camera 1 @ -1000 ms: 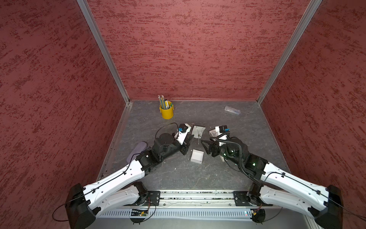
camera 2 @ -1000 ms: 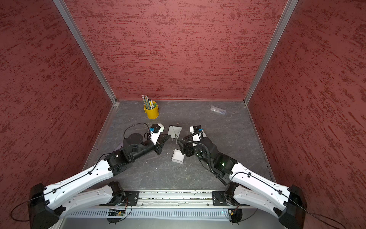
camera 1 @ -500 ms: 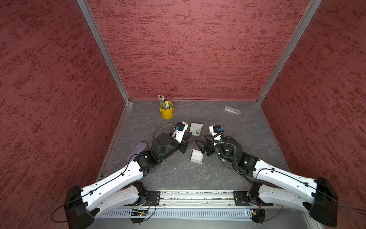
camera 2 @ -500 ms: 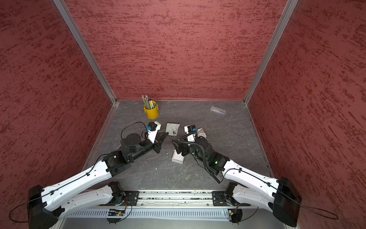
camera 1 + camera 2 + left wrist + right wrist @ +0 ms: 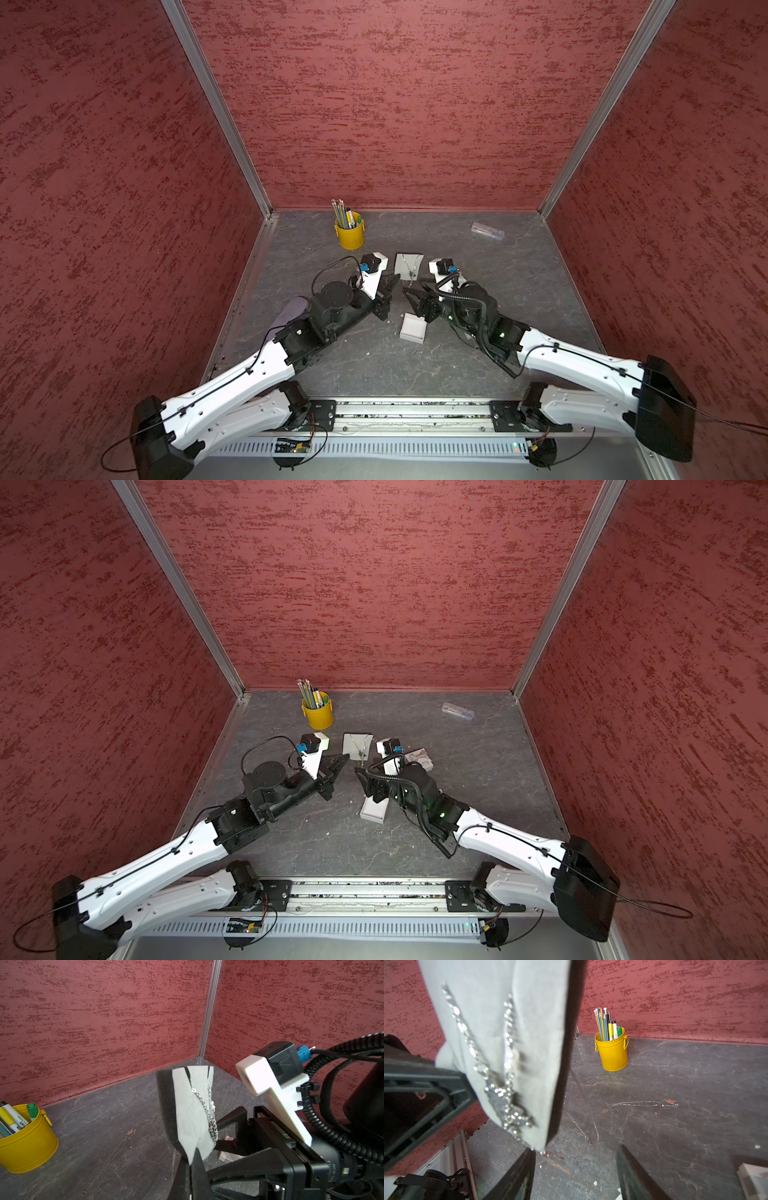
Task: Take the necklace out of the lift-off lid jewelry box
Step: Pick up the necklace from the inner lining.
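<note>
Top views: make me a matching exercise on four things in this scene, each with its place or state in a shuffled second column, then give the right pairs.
Things:
1. grey necklace card
2. yellow pen cup
3. white box half
4. clear plastic tube

Places or states:
A. lies flat on the table beside the right arm
B. stands near the back wall
C. lies near the far corner on the right arm's side
D. pinched in the shut left gripper, raised off the table

Pairs: 1-D, 2-B, 3-A, 4-C.
</note>
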You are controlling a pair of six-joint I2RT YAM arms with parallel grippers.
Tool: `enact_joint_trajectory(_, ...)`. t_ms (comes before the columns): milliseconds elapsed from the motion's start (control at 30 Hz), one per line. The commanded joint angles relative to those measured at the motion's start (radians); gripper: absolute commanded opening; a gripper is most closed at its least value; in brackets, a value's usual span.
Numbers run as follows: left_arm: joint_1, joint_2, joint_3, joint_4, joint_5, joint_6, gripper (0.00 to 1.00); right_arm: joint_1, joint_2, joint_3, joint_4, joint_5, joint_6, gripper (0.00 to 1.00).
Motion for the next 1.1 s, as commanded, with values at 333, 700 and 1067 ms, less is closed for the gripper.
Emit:
enact_joint_trajectory(333, -0.002, -0.036, -0.014, 0.02, -0.049, -0.001, 0.0, 0.0, -0.096, -0.001, 0.066, -0.036, -0.043, 0.0)
enact_joint_trajectory(700, 0.003, -0.073, -0.073, -0.062, -0.113, 0.005, 0.0, -0.001, -0.165, 0.165, -0.237, 0.06, -0.064, 0.0)
enact_joint_trajectory(1067, 0.003, -0.157, -0.153, -0.128, -0.002, 0.002, 0.0, -0.016, 0.025, 0.47, -0.429, 0.142, -0.141, 0.0)
